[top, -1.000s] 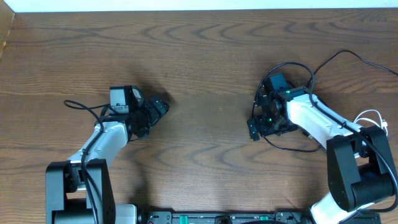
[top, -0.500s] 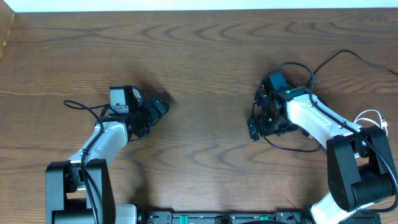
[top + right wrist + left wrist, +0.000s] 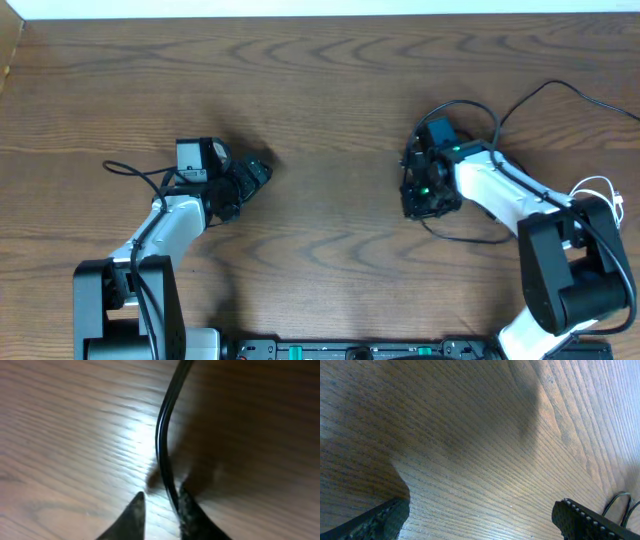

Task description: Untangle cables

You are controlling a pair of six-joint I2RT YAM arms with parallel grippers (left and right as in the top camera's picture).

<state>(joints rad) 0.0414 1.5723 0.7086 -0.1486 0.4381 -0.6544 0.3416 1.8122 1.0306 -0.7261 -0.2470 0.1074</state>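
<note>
A thin black cable [image 3: 470,105] loops around my right arm and trails to the table's right edge. My right gripper [image 3: 412,200] points down onto it. In the right wrist view that cable [image 3: 162,435] runs between the fingertips of the right gripper [image 3: 160,510]. They are drawn close together with the cord against the right finger [image 3: 192,515]. The view is blurred, so a firm pinch is not clear. A short white cable [image 3: 597,186] lies by the right arm's base. My left gripper [image 3: 258,172] [image 3: 480,520] stands wide open over bare wood.
The left arm's own black cable loops out to the left and runs back along the arm. A black cord loop [image 3: 620,502] shows at the lower right of the left wrist view. The wooden table [image 3: 320,90] stretches back to a white strip at its far edge.
My right gripper has turned and shifted slightly left over the black cable, and its fingers have closed in from wide open. The left arm has not moved.
</note>
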